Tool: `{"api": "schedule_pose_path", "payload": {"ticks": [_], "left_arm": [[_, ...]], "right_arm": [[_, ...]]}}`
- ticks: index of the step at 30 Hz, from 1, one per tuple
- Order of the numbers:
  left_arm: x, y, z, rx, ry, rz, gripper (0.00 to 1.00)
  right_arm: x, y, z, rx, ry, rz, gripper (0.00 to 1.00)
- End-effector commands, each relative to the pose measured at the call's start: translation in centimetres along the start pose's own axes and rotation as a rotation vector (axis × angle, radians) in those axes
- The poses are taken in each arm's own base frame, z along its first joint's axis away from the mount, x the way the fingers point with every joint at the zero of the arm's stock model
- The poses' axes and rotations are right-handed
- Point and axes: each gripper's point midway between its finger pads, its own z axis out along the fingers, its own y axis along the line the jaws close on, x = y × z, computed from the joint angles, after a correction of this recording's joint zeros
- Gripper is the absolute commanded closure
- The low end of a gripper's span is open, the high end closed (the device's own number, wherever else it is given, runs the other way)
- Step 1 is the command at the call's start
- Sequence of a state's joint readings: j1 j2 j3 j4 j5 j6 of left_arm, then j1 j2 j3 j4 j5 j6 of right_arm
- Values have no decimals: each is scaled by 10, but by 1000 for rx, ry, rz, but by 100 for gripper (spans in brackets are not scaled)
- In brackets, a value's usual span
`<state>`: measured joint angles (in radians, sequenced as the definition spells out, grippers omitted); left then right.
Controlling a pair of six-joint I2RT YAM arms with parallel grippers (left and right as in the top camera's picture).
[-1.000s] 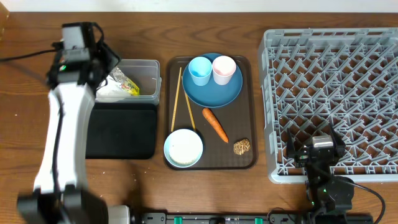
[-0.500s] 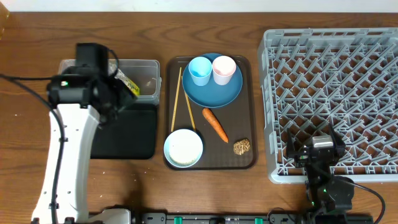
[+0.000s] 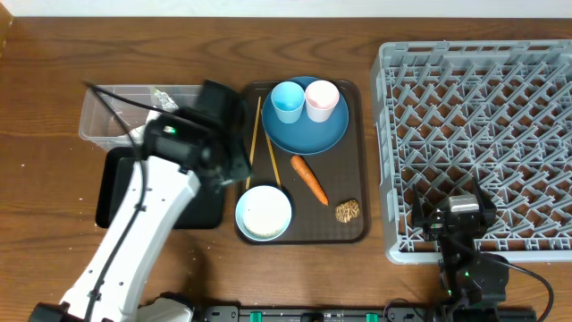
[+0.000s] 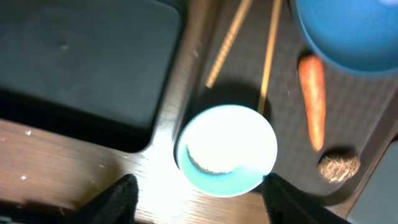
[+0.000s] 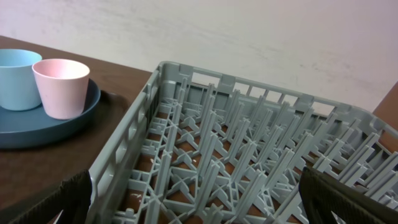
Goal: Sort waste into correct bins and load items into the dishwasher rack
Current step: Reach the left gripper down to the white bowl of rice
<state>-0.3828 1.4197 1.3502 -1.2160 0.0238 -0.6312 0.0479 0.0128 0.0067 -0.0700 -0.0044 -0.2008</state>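
Left gripper (image 4: pixel 199 190) empty, fingers spread wide, hovers above bowl (image 4: pixel 227 149). Bowl sits just ahead, between fingertips, rice (image 4: pixel 211 163) inside. Likely bowl pick: descend straight, pinch one rim wall, hold level, no spill. Carrot (image 4: pixel 313 99) ahead-right. Right gripper (image 5: pixel 199 199) spread, empty, over rack (image 5: pixel 249 143).

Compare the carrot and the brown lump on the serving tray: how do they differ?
The carrot is orange, long and tapered; the lump is brown, short and rounded, with a rough surface. The carrot lies diagonally mid-tray, its thick end near the plate; the lump sits towards the front right corner of the tray. Both lie loose on the tray, not touching each other.
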Motion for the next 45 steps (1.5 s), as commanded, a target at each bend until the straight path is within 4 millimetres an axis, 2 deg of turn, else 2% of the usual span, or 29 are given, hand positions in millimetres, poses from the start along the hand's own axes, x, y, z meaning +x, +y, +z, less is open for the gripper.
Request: {"api": "schedule_pose_path", "payload": {"ticks": [1, 4, 6, 10, 12, 21, 25, 33, 37, 45], "left_arm": [[16, -11, 15, -7, 20, 75, 42], [26, -26, 24, 15, 13, 120, 59], [31, -36, 28, 35, 3, 154, 65], [38, -51, 27, 65, -11, 205, 64], [40, -57, 27, 78, -20, 220, 59], [44, -71, 27, 106, -36, 252, 59], [50, -74, 36, 85, -10, 256, 59], [61, -74, 74, -17, 86, 276, 59], [68, -74, 87, -38, 146, 337, 59], [69, -75, 93, -46, 157, 343, 59]], "right_arm": [[1, -1, 0, 3, 4, -5, 1], [1, -1, 0, 3, 4, -5, 1], [1, -1, 0, 3, 4, -5, 1], [1, -1, 0, 3, 4, -5, 1], [1, -1, 0, 3, 4, -5, 1], [1, -1, 0, 3, 4, -5, 1], [1, -1, 0, 3, 4, -5, 1], [1, -1, 0, 3, 4, -5, 1], [1, -1, 0, 3, 4, -5, 1], [1, -1, 0, 3, 4, -5, 1]]}}
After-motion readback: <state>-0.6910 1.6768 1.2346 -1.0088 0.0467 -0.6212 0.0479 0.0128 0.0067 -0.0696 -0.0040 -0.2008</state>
